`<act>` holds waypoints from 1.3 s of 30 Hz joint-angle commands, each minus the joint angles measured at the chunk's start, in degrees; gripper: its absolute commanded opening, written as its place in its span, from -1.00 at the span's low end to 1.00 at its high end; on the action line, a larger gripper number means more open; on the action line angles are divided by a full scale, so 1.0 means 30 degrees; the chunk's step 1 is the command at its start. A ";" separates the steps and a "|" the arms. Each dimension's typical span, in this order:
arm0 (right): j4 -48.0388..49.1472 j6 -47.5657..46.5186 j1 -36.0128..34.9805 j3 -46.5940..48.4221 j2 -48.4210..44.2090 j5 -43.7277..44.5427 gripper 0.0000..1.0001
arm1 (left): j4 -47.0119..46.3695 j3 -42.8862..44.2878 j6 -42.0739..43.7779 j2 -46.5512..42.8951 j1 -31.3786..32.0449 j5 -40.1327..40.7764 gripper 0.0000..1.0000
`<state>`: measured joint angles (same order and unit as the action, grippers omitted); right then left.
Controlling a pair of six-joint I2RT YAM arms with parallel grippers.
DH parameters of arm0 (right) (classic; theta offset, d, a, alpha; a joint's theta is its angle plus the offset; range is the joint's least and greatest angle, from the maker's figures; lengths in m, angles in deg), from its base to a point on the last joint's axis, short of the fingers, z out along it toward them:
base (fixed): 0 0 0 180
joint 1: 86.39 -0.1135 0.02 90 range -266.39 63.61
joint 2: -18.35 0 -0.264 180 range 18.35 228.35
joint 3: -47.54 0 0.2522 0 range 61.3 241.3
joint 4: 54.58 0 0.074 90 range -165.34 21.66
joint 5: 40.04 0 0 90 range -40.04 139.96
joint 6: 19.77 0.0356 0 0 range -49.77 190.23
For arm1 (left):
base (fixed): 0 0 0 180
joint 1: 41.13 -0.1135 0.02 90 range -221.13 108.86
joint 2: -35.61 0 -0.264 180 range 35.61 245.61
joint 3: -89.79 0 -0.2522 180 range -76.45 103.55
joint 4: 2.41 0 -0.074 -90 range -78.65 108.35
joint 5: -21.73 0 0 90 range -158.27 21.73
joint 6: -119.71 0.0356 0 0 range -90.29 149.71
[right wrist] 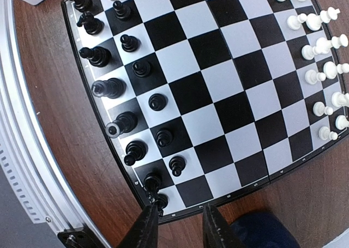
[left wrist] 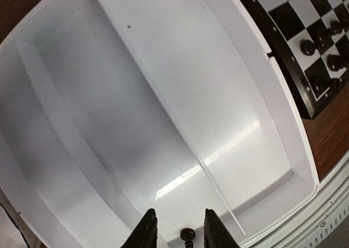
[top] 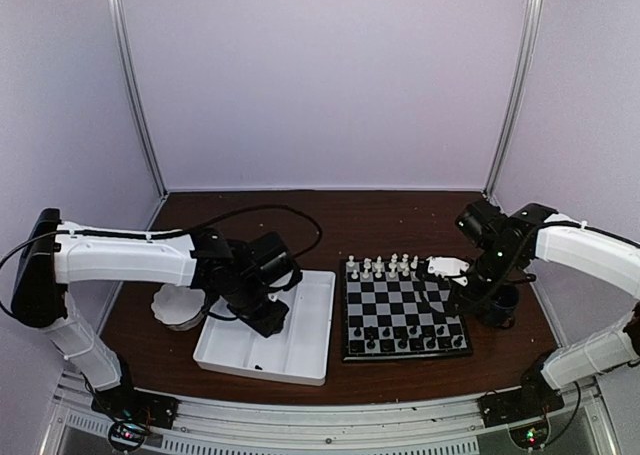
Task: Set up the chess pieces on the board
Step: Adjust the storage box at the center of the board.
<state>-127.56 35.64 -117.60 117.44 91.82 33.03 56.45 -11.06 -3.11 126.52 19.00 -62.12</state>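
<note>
The board (top: 400, 300) lies right of centre, with white chessmen (top: 385, 267) along its far rows and black chessmen (top: 400, 340) along its near rows. My left gripper (top: 268, 320) hangs over the white divided tray (top: 300, 350). In the left wrist view its jaws (left wrist: 181, 234) are open, with one small black chess piece (left wrist: 188, 237) standing between them near the tray's (left wrist: 163, 95) near wall. My right gripper (top: 458, 287) is above the board's right side. In the right wrist view it (right wrist: 177, 226) is open and empty over the board's (right wrist: 218, 90) corner beside the black pieces (right wrist: 109, 87).
A white scalloped bowl (top: 175, 305) sits left of the tray. A dark blue object (right wrist: 267, 229) stands on the table right of the board (top: 497, 305). The metal front rail (top: 320, 420) runs along the near edge. White walls close in the back and sides.
</note>
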 commanded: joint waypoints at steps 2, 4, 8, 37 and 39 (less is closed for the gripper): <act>0.1132 0.0549 0.0501 -0.1035 -0.0880 -0.0470 -0.38 | -0.0414 0.0150 0.2349 0.1711 0.0657 -0.3737 -0.39; 0.1096 0.0529 0.0784 -0.0994 -0.1052 -0.0697 -0.38 | -0.0332 -0.0014 0.2611 0.2055 0.0724 -0.4424 -0.39; 0.1192 0.0428 0.0920 -0.1193 -0.1144 -0.0773 -0.38 | -0.0769 -0.0276 0.2936 0.2515 0.1157 -0.5488 -0.39; 0.0976 0.0104 0.1113 -0.1227 -0.0691 -0.1437 -0.38 | 0.6494 0.3215 -0.2136 0.2424 0.1225 -0.0691 -1.00; 0.0984 0.0100 0.1120 -0.1201 -0.0589 -0.1483 -0.38 | 0.6665 0.3220 -0.2389 0.2278 0.1232 -0.0708 -1.00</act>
<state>-125.07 36.01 -114.62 114.25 89.62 29.60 72.06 -4.81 -8.95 135.33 22.59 -68.04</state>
